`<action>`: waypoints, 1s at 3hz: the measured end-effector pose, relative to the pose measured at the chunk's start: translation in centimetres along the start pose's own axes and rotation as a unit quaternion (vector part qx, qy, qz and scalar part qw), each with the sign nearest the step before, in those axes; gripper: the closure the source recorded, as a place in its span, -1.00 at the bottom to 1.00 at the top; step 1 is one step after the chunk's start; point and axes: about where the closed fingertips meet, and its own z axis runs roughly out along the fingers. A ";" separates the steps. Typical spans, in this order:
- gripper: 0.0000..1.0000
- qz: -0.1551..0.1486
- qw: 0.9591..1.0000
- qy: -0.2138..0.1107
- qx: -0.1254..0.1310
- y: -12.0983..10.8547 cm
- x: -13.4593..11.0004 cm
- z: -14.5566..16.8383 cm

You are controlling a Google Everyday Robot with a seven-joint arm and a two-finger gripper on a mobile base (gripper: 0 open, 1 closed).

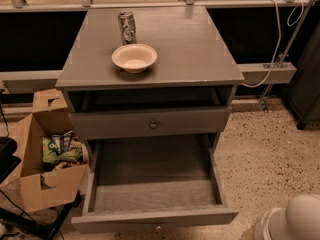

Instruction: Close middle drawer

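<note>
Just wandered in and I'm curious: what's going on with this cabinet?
A robot is meant to close the middle drawer, which stands pulled far out and empty. Nothing touches it: only a white rounded robot part shows at bottom right; its hand is out of view. A bowl and can sit on the cabinet top.
</note>
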 end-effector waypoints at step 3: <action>1.00 -0.008 0.991 -0.080 -0.106 5.4 -3.6 10.6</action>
